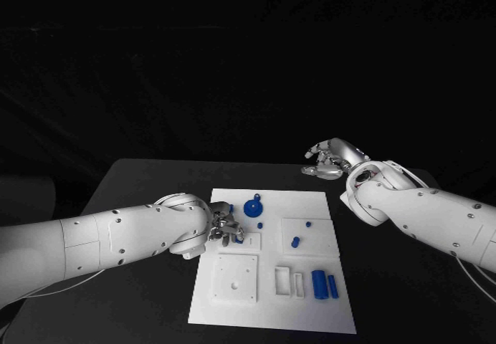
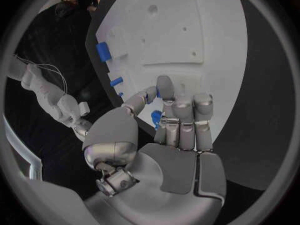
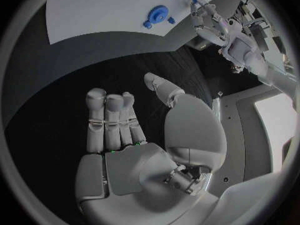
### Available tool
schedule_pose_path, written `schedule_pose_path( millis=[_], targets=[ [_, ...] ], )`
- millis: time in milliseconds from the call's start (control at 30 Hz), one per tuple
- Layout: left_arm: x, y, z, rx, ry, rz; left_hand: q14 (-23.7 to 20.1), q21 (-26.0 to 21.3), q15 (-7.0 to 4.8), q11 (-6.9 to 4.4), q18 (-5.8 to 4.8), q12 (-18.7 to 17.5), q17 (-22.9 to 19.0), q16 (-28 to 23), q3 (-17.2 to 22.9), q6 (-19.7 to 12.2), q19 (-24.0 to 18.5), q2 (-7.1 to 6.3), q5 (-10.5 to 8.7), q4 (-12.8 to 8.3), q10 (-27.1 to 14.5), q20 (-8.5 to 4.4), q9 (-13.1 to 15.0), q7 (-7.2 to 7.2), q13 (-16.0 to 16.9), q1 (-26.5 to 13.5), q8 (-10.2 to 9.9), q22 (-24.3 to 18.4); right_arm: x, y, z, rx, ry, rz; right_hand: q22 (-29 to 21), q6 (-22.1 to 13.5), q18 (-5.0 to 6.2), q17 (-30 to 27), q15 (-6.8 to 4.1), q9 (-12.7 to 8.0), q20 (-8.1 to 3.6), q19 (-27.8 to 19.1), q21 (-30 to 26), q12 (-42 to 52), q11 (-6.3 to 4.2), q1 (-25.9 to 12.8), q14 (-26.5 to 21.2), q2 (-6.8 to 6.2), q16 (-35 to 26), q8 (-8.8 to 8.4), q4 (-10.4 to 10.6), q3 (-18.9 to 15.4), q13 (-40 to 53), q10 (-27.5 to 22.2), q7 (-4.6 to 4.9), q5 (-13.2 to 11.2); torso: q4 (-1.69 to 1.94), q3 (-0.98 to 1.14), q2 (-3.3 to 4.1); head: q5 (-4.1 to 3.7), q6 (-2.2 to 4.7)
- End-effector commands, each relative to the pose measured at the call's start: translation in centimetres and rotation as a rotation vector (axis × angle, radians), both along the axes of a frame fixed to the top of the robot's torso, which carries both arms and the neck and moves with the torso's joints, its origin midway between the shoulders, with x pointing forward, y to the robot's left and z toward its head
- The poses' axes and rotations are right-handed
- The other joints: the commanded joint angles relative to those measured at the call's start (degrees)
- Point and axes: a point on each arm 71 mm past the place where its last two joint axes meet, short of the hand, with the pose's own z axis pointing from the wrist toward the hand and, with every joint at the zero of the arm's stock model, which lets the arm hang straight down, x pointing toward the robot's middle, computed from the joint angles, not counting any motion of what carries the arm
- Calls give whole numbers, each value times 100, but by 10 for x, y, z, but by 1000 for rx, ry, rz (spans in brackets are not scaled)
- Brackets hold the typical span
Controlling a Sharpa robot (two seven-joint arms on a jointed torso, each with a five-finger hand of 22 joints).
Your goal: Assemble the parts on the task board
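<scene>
Head view: white task board [image 1: 271, 315] lies mid black table [image 1: 145, 179], long side running away from the robot. L hand [image 1: 224, 228] sits over the board's left edge, about halfway along, fingers bent down onto a small blue part [image 1: 238, 239] there. Left wrist view has the fingertips [image 2: 165, 85] of that hand closed around a small blue part [image 2: 156, 118] at the board edge [image 2: 125, 45], so L hand looks to be pinching it; exact grip partly hidden by the fingers.

Other parts on the board: round blue disc w/ a knob [image 1: 254, 209] near the far end, a small blue peg [image 1: 261, 225] just below it, two small blue pieces [image 1: 296, 242] on the raised white square at centre-right, and two blue cylinders [image 1: 325, 284] lying side by side near the near-right corner, next to upright white slots [image 1: 289, 282]. A white square plate w/ holes [image 1: 236, 278] sits near-left.

R hand [image 1: 332, 159] hangs above the table beyond the board's far-right corner, well apart from the board. Right wrist view: fingers [image 3: 109, 120] extended side by side, thumb apart, nothing in the palm, so R hand is released & empty. The blue disc [image 3: 157, 14] shows in that view too.
</scene>
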Motion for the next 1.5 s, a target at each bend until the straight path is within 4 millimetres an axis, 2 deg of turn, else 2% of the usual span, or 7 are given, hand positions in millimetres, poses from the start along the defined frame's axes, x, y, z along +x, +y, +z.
schedule_pose_path(
  millis=[33,367,533,733,1500],
  targets=[
    [-1,-1,-2,9,15,-13,137,31,-326,-65,160,33,6,39,45,628,12,15,24,-20,-25,-660,188,-482,-5,60,7,124,0,1,0,-7,6,10,10,-5,524,-9,-23,7,1,41,-31,39,-12,36,18,14,7,37,-14,-33,-6,15,42,30,0,1,-1,-2,-5],
    [0,-3,-4,8,23,-14,139,75,-344,-84,171,95,26,123,21,692,6,12,31,-11,9,-654,220,-502,19,9,16,118,0,1,0,-6,6,11,11,-6,524,-11,-23,8,0,42,-33,43,-12,39,17,17,8,37,-15,-33,-13,13,42,35,-2,-1,2,1,-18],
    [0,-4,-5,6,28,-17,137,100,-360,-101,181,158,36,189,5,746,3,32,-73,5,23,-650,246,-521,48,-50,21,109,0,1,0,-7,6,11,12,-7,524,-12,-23,8,0,42,-34,44,-12,41,17,18,8,38,-16,-33,-16,12,42,38,-5,2,2,4,-25],
    [0,-5,-6,5,30,-22,136,118,-375,-115,189,238,44,256,4,801,-1,62,-96,16,37,-646,276,-538,88,-110,32,102,0,1,0,-7,7,12,13,-8,524,-13,-23,8,0,42,-35,46,-12,44,17,19,8,38,-16,-32,-19,12,42,42,-2,7,-1,2,-28],
    [0,-8,-6,3,30,-34,149,172,-414,-155,215,506,61,461,18,920,5,121,-146,35,40,-643,366,-586,221,-247,102,94,0,2,-1,-9,10,13,17,-10,524,-21,-22,10,-1,45,-43,58,-12,56,16,31,10,40,-17,-21,-40,7,42,87,1,2,-1,-10,-42]
  ],
)
